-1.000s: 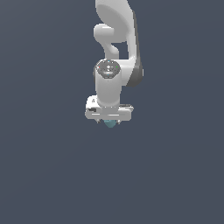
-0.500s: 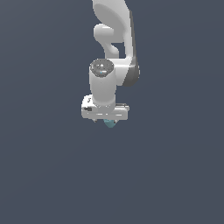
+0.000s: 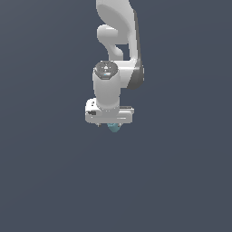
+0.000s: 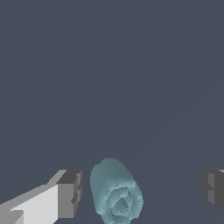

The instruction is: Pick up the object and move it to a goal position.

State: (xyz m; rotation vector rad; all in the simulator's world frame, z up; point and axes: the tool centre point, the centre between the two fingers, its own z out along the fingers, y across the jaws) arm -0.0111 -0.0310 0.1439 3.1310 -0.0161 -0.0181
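Note:
The object [image 4: 116, 195] is a small teal-blue lumpy blob lying on the dark grey floor. In the wrist view it sits between my fingers, close to one dark pad [image 4: 70, 192] and well apart from the other [image 4: 213, 189], with a gap on each side. My gripper [image 4: 141, 190] is open and holds nothing. In the exterior view the white hand [image 3: 108, 115] points straight down and hides most of the object [image 3: 114, 128], which peeks out just below it.
The white arm [image 3: 118, 27] rises above the hand towards the top of the exterior view. A flat dark grey floor [image 3: 181, 181] lies all around; no goal marker shows.
The wrist and hand have shifted slightly towards the exterior view's left. The object has stayed where it was.

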